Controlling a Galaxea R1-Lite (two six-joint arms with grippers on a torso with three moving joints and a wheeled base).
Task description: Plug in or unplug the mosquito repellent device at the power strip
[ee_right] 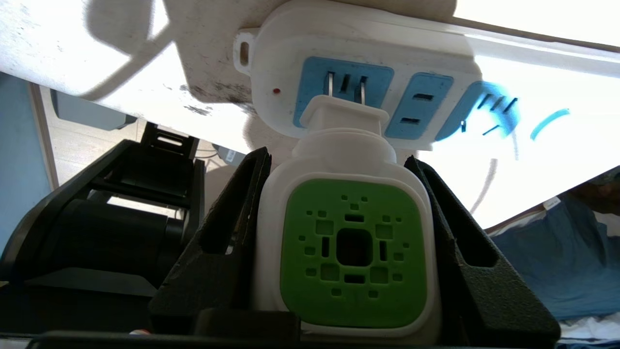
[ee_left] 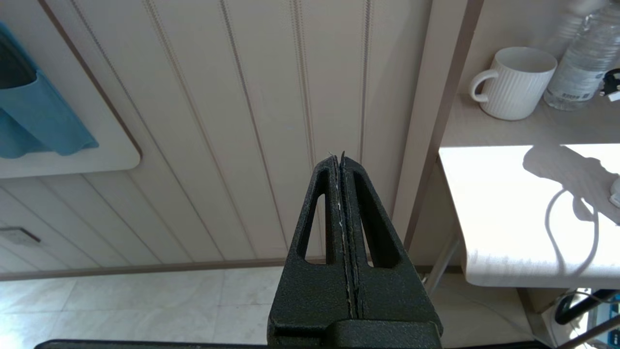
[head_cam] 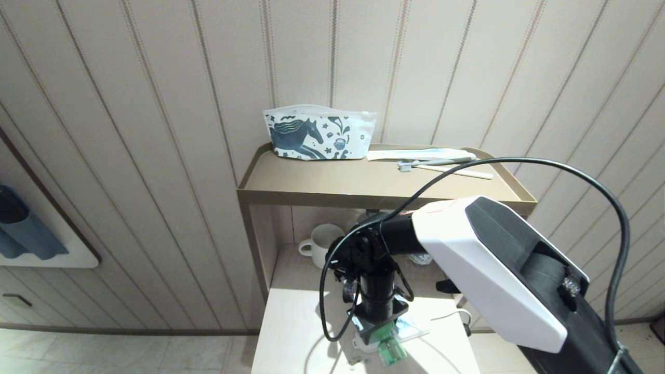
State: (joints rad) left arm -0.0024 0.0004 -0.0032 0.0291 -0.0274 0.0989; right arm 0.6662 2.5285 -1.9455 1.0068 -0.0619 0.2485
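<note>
White power strip (ee_right: 368, 53), light-blue sockets — mosquito repellent device (ee_right: 353, 242) white, green perforated face — black gripper (ee_right: 339, 165)

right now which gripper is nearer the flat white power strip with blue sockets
Right. The right gripper holds the mosquito repellent device at the power strip; the left gripper hangs off beside the table.

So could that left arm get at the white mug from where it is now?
Probably yes, with a reach. The left tool hangs shut beside the table, off to one side, and the white mug stands near that edge of the lower shelf with nothing between them. The right tool is busy holding the mosquito repellent device.
</note>
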